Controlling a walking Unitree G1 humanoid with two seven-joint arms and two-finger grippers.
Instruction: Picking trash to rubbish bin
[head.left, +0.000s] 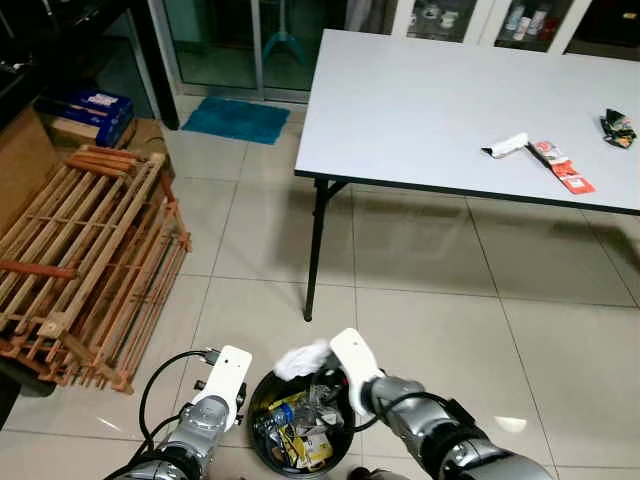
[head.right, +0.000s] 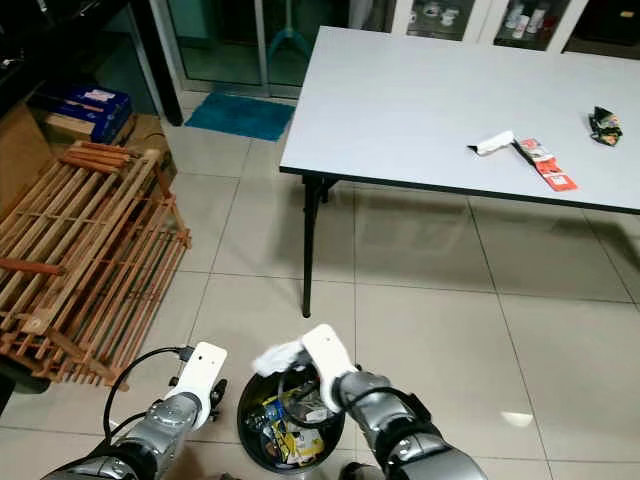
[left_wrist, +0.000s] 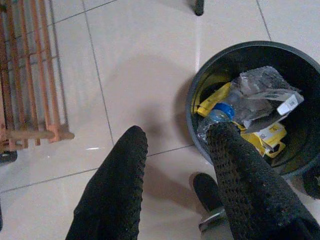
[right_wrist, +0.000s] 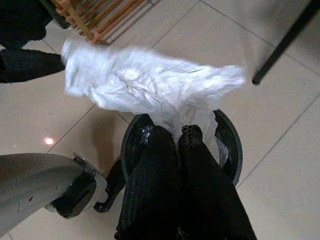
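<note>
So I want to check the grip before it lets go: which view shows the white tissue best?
The right wrist view: the white tissue spreads large there, pinched between the right hand's shut fingers above the bin. Both eye views show it as a small white wad at the bin's rim. The left wrist view shows the bin's contents.

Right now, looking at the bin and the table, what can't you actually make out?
- Rubbish bin depth: piled trash hides its bottom, head views.
- Far wrapper: too small to identify, near the left eye view's edge.
- White tissue in the right gripper: blurred, hides floor behind it.
- Left gripper: open, covers nearby floor.
</note>
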